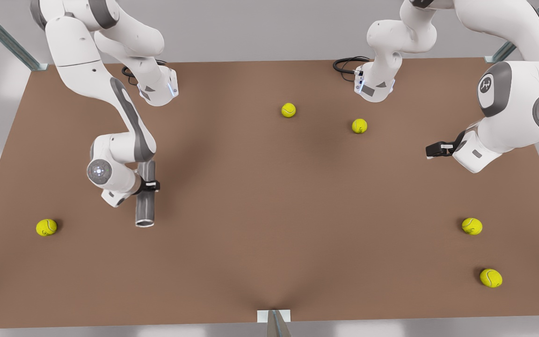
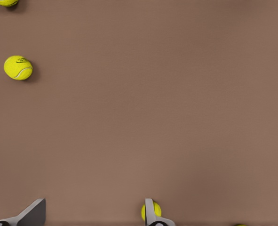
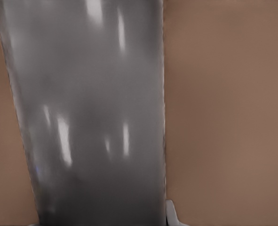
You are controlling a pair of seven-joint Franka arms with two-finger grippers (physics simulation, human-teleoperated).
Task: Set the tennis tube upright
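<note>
The front view looks steeply down over the whole bench (image 1: 269, 243); the left wrist view faces bench from higher up, while the right wrist view sits very near the tennis tube (image 3: 91, 117).

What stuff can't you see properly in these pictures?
- Front view: the tube's far end is behind the right tool and its arm, and it is unclear whether the tube touches the table.
- Right wrist view: the tube is cut off by the picture's edges, so neither end shows.
- Left wrist view: one ball sits partly behind a finger of the open left tool, which waits; two more are cut by the edges.
</note>
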